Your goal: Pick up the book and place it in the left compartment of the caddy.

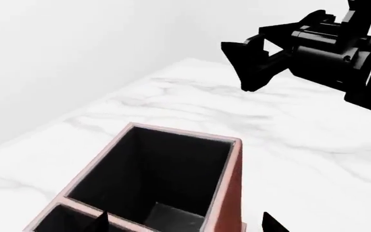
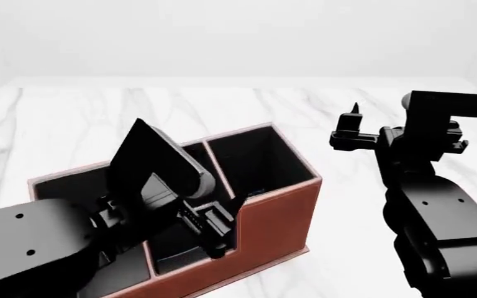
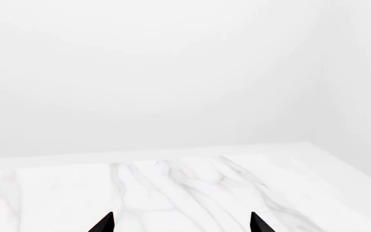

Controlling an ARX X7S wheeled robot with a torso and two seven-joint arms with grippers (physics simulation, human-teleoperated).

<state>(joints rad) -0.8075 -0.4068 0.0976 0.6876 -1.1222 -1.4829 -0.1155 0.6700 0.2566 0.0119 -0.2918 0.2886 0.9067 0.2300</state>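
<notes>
The left gripper [image 2: 213, 239] hangs right over the reddish-brown caddy [image 2: 276, 214] on the white marble desk [image 2: 72, 124], down at the low middle part beside the tall end compartment [image 1: 160, 174]. Its fingers [image 1: 272, 224] are spread, tips well apart at the edge of the wrist view, nothing between them. The book? Can't pick it out for certain; the left arm covers much of the caddy's low end, the left compartment [image 2: 64, 186] showing only as a dark strip. Over on the right, the right gripper [image 2: 350, 133] floats above bare desk, well clear of the caddy, its fingers [image 3: 105, 223] spread too, holding nothing.
</notes>
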